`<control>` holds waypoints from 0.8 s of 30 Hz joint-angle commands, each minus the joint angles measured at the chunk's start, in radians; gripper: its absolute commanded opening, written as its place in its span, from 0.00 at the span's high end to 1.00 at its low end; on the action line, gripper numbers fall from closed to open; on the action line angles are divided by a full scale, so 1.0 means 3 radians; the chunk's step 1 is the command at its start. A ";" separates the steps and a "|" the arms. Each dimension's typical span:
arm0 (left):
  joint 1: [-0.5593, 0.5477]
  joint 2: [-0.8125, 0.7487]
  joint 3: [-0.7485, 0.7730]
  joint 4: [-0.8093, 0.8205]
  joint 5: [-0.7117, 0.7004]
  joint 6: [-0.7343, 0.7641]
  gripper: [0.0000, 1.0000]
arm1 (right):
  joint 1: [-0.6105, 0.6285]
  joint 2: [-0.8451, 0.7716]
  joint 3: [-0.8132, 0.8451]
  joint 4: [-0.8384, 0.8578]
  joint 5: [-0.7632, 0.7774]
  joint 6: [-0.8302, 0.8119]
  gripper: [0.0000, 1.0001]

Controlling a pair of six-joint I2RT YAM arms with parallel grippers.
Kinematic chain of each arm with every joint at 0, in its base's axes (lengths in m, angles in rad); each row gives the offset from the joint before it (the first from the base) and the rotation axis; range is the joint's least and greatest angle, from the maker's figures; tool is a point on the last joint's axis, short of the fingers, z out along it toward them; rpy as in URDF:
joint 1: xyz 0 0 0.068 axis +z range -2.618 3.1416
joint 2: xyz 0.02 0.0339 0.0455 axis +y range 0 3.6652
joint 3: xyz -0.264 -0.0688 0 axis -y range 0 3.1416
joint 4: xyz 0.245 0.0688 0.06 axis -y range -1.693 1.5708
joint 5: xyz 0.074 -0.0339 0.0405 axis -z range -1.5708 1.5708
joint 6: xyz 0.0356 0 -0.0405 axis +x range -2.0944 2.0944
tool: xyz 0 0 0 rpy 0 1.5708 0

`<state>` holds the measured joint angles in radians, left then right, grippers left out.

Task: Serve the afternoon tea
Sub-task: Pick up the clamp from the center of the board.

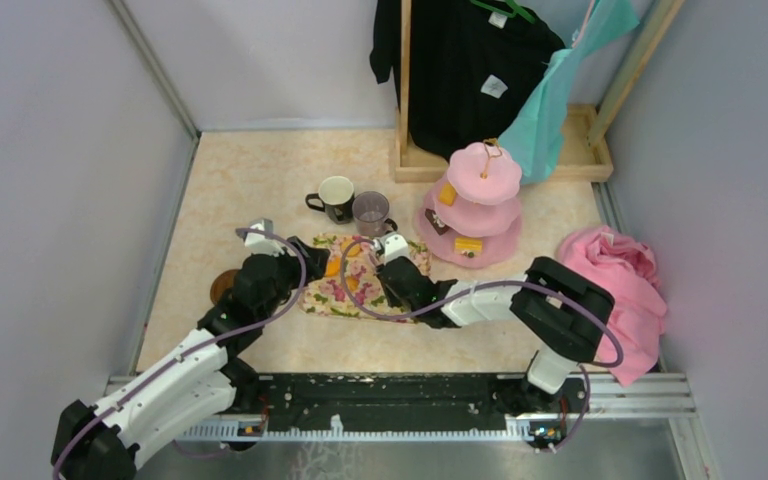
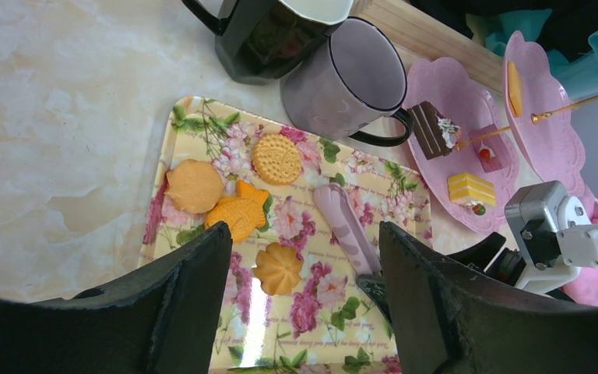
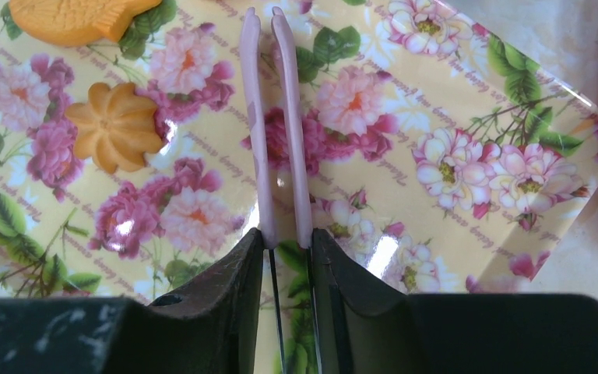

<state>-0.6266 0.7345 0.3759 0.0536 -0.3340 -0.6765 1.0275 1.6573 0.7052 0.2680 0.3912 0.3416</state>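
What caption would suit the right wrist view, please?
Right tool holds pink tongs over the floral tray beside a flower-shaped cookie.

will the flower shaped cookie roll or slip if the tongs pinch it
Rolling seems unlikely: the flower cookie lies flat on the tray. It may slip, since the tray looks glossy and the pink tongs in the right pincer have thin, smooth arms. Its scalloped edge might give some grip.
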 commanded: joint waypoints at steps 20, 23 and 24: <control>0.0013 0.0125 0.0235 0.0046 -0.0091 0.0016 0.25 | 0.0041 -0.0844 0.0312 -0.1235 -0.0772 0.0004 0.64; 0.0013 0.0113 0.0252 0.0043 -0.0088 0.0026 0.25 | 0.0042 -0.0825 0.0393 -0.1323 -0.0895 -0.0008 0.62; 0.0013 0.0110 0.0254 0.0042 -0.0093 0.0026 0.25 | 0.0042 -0.0804 0.0426 -0.1355 -0.0933 -0.0011 0.61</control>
<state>-0.6258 0.7723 0.4133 0.0525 -0.3527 -0.6796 1.0317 1.4425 0.7609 -0.1059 0.1791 0.3424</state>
